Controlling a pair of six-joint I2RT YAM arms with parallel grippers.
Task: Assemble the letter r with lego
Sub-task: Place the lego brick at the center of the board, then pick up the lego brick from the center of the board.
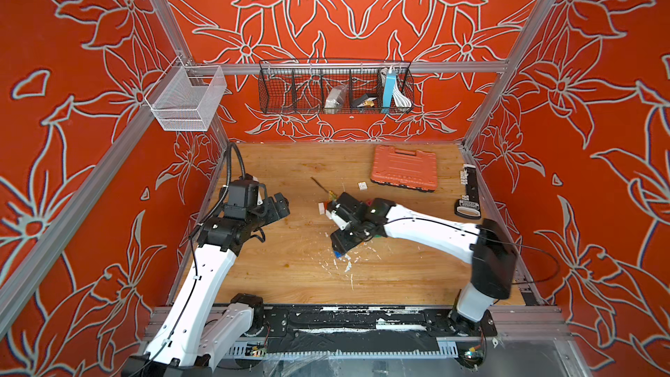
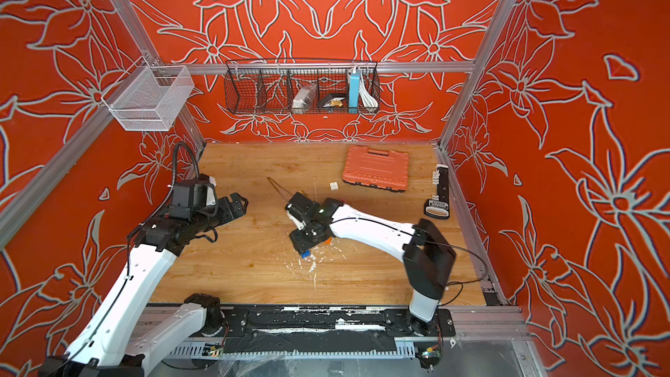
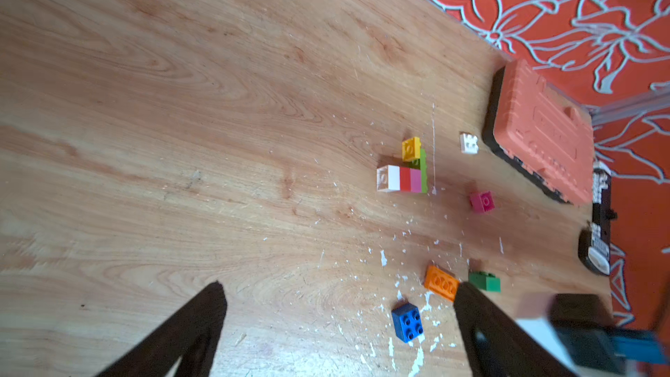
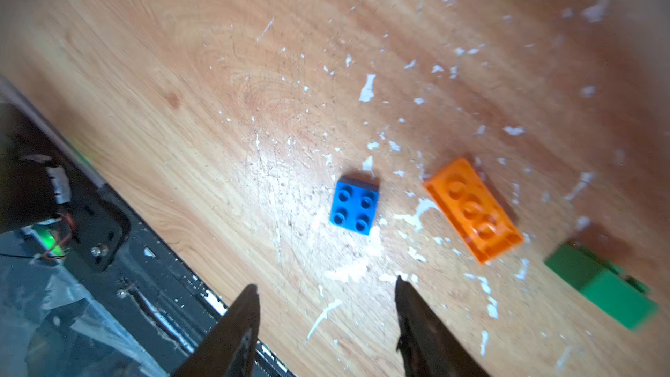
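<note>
Right gripper (image 4: 326,286) hangs over the wooden table (image 4: 181,103), jaws partly apart, holding nothing. Just beyond its fingertips lies a small blue four-stud plastic brick (image 4: 354,207). Beside that is an orange translucent brick (image 4: 473,208), then a green brick (image 4: 602,284). Farther off sits a joined white-red-pink-lime row (image 3: 400,177). Left gripper (image 3: 339,284) gapes wide, empty.

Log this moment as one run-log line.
left gripper: open, empty | right gripper: open, empty, near blue brick | brick cluster: white, red, pink, lime, yellow | loose: orange brick, green brick, magenta brick
</note>
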